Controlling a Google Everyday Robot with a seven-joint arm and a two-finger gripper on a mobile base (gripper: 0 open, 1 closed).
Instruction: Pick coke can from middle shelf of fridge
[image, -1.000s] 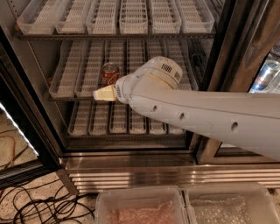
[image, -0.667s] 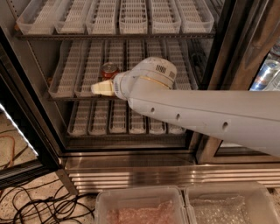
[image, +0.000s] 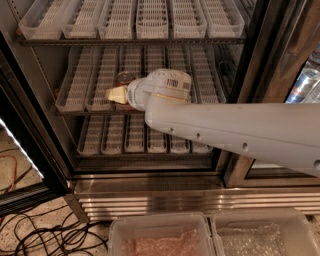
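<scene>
We count one small red aluminium coke can (image: 124, 79) on the dark wire middle shelf (image: 80, 90) with six white trays, inside the tall glass-door fridge (image: 150, 192). Our cream gripper (image: 115, 95) sits just before the can; it is open, not holding the can.

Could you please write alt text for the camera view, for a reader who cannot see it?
A white robot arm reaches into an open fridge, its end effector at the coke can on the middle shelf. Cables lie on the floor.
</scene>
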